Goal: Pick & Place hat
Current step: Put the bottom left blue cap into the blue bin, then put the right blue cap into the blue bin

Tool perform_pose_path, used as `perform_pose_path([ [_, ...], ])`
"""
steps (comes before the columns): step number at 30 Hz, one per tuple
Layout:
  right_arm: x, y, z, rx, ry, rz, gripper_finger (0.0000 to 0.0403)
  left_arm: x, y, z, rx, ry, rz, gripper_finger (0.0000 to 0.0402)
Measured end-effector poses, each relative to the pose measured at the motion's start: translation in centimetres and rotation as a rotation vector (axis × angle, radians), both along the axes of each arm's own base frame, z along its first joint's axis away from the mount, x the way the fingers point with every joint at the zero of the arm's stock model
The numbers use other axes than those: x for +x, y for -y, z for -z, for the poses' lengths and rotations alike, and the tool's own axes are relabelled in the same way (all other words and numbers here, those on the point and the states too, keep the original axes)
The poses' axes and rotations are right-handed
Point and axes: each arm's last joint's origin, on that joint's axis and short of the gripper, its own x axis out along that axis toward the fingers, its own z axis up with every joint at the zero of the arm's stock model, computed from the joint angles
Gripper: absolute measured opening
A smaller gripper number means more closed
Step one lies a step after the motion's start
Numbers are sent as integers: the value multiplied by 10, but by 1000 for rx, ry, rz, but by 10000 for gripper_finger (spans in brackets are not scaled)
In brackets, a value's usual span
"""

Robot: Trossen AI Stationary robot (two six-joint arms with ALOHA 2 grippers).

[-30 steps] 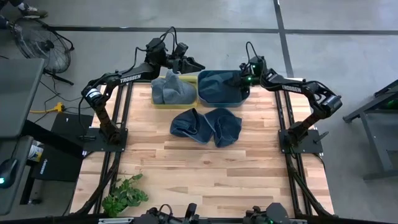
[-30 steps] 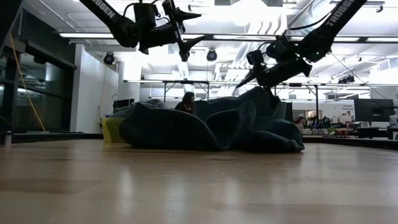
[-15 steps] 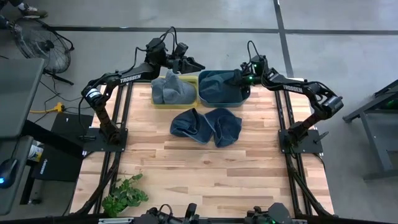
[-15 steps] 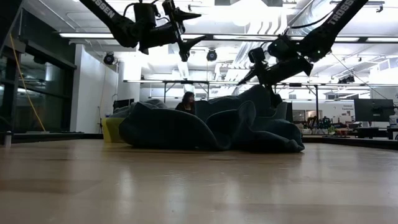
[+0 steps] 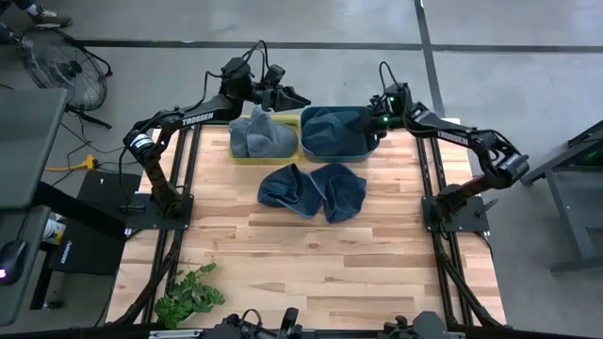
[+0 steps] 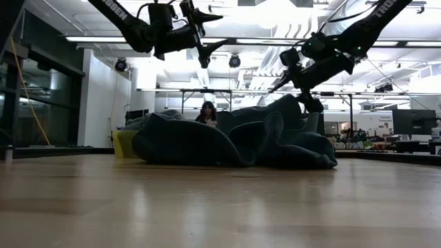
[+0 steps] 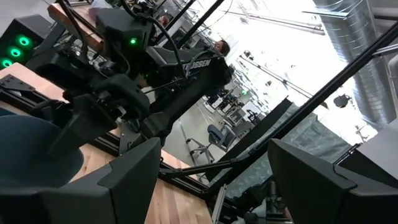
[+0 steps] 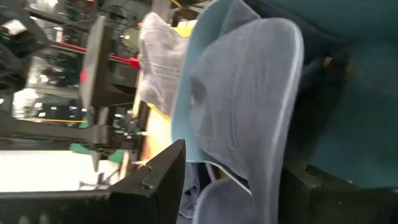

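Note:
Several soft blue-grey hats show in the high view. One hat (image 5: 262,137) lies in a yellow bin (image 5: 236,156) at the table's far edge. A darker hat (image 5: 332,127) lies in the blue bin (image 5: 364,151) beside it. Two more hats (image 5: 285,188) (image 5: 341,191) rest on the wood just in front of the bins. My left gripper (image 5: 290,97) hangs open, high over the yellow bin. My right gripper (image 5: 370,120) is open just above the blue bin's right side, and the dark hat (image 8: 249,106) fills its wrist view between the spread fingers.
A potted plant (image 5: 188,294) sits at the table's near left corner. A fan (image 5: 61,71) stands on the floor beyond the left side. A person (image 6: 207,110) sits in the room behind the table. Bare wood (image 5: 320,264) stretches across the near half.
My right gripper has drawn back up and toward the table's right edge, away from the dark hat in the blue bin, with its fingers spread throughout. The hat has stayed in the bin. My left arm has kept still.

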Motion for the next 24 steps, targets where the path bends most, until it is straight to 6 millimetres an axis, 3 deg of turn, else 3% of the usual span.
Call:
perform_pose_path([
  [15,-32,-9,-16,-99,-168,125,177,0,0,1,-4,-5,3,294],
  [24,-46,-26,-41,-370,-271,107,177,0,0,1,-13,-11,3,294],
])
